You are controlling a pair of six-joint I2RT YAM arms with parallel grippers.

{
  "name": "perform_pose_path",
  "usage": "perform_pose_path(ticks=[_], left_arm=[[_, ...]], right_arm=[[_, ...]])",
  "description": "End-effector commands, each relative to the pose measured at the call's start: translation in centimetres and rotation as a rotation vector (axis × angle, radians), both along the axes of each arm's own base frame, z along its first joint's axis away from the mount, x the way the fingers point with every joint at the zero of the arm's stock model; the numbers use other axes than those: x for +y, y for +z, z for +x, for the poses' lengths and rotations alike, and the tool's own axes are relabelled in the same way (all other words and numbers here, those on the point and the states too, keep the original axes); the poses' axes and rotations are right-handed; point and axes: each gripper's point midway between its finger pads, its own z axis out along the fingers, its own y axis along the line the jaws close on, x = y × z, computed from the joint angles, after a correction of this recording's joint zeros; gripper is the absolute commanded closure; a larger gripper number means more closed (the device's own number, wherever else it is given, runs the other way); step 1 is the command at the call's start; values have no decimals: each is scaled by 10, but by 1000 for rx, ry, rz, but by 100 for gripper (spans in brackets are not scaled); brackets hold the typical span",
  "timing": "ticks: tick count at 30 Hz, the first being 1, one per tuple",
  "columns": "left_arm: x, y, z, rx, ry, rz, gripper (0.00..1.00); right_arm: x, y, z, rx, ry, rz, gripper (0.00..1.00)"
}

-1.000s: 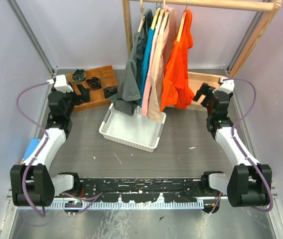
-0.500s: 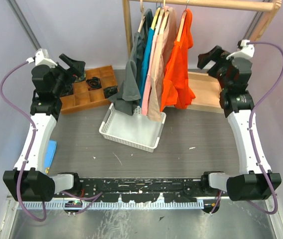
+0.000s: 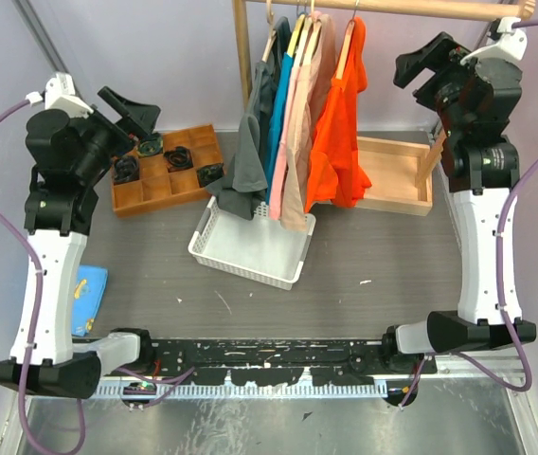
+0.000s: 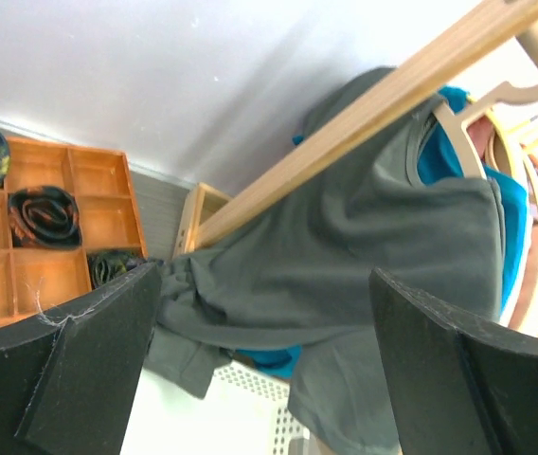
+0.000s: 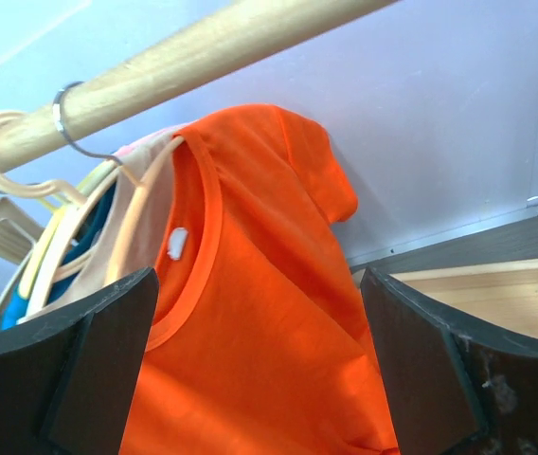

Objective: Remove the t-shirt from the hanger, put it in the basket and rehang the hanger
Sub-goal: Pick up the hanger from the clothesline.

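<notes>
Several t-shirts hang on hangers from a wooden rail: grey, blue, pink, beige and orange. My left gripper is raised left of the rack and open, facing the grey t-shirt without touching it. In the left wrist view that gripper holds nothing. My right gripper is up near the rail's right end, open. Between its fingers I see the orange t-shirt on its wooden hanger, a short way off.
A white basket stands under the clothes. A wooden compartment tray with rolled items lies at the back left. An open wooden tray sits at the back right. A blue item lies by the left arm. The rack's upright post stands beside the grey shirt.
Both arms have risen from low over the table to near rail height. Both grippers now face the hanging clothes.
</notes>
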Motion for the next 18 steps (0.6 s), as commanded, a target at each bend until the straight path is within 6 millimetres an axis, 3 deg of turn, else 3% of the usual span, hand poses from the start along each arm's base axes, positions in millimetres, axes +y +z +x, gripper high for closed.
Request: perform_pose_path(ticks=[1, 7, 11, 18], left_arm=[[-9, -24, -28, 116, -31, 53, 2], [-19, -60, -55, 210, -71, 61, 2], [-24, -95, -69, 313, -80, 88, 2], [-32, -169, -68, 513, -100, 183, 2]], right_arm=[[7, 23, -29, 11, 28, -21, 6], [14, 27, -50, 32, 55, 12, 10], [20, 20, -57, 58, 80, 4, 11], [20, 9, -61, 101, 89, -45, 11]])
